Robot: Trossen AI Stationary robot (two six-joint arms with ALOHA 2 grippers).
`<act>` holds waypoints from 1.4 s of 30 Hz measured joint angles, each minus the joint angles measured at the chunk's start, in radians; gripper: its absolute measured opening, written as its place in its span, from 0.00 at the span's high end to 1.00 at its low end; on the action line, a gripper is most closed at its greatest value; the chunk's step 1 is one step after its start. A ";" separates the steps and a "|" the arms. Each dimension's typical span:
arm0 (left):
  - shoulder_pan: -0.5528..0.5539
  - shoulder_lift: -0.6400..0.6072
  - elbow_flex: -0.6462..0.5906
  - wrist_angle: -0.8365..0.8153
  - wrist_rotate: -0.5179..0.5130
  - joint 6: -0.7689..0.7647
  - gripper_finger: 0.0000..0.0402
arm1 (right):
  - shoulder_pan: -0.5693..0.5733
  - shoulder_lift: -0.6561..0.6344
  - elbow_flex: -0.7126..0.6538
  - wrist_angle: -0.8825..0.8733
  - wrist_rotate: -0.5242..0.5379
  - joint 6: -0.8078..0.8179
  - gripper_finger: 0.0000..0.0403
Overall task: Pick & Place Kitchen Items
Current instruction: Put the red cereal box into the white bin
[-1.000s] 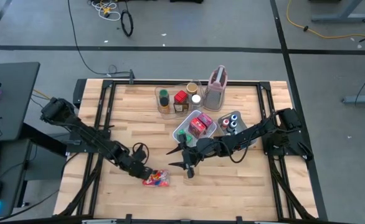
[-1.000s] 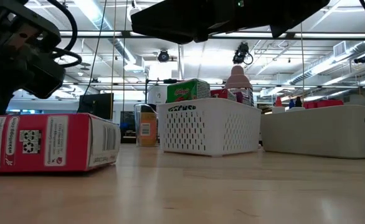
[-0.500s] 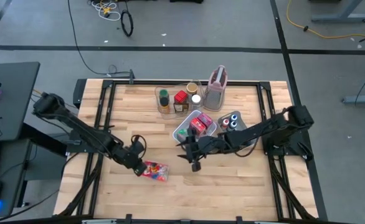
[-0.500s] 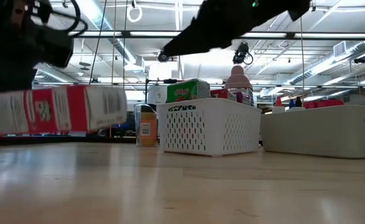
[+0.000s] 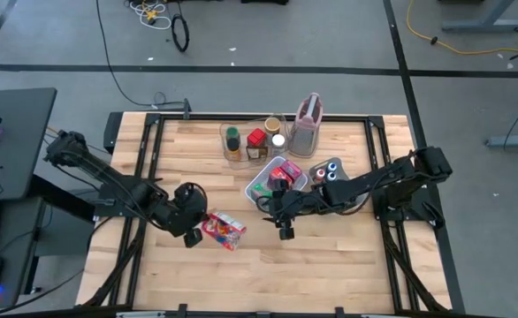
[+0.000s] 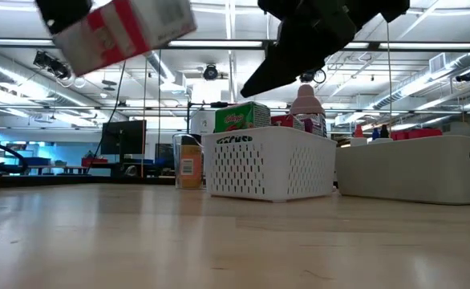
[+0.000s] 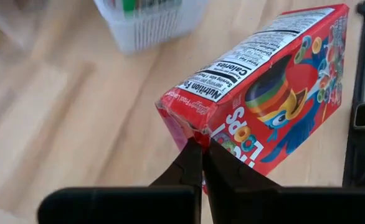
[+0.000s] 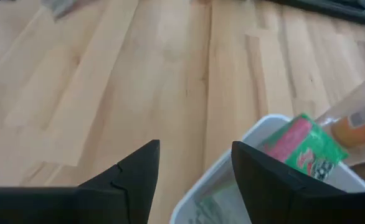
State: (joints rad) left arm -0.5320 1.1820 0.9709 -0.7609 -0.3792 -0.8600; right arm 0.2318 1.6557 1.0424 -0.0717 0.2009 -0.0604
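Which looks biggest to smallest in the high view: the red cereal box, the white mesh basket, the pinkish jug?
1. White mesh basket.
2. Red cereal box and pinkish jug look alike; the box is lifted nearer the camera, so unranked.

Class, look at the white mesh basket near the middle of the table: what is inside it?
The white mesh basket holds a red packet and a green packet. The right gripper covers part of it, so anything beneath stays hidden.

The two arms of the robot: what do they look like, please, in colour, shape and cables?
Both arms are black, built of slim jointed links with thicker joints. Black cables loop beside the left arm and the right arm. The left gripper has two thin dark fingers tapering to points. The right gripper has broader dark wedge-shaped fingers.
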 joint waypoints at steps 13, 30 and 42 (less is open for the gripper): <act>0.018 0.134 0.219 -0.092 -0.123 0.327 0.98 | -0.006 -0.187 -0.097 -0.120 -0.061 0.087 0.48; 0.187 0.215 0.341 -0.048 -0.189 0.828 0.98 | -0.006 -0.547 -0.603 0.388 0.090 0.150 0.48; 0.334 0.388 0.340 0.069 -0.301 1.295 0.98 | -0.006 -0.549 -0.645 0.482 0.129 0.153 0.48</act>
State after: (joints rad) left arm -0.1982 1.5701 1.3109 -0.6922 -0.6807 0.4353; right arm 0.2256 1.1069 0.3969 0.4106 0.3294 0.0925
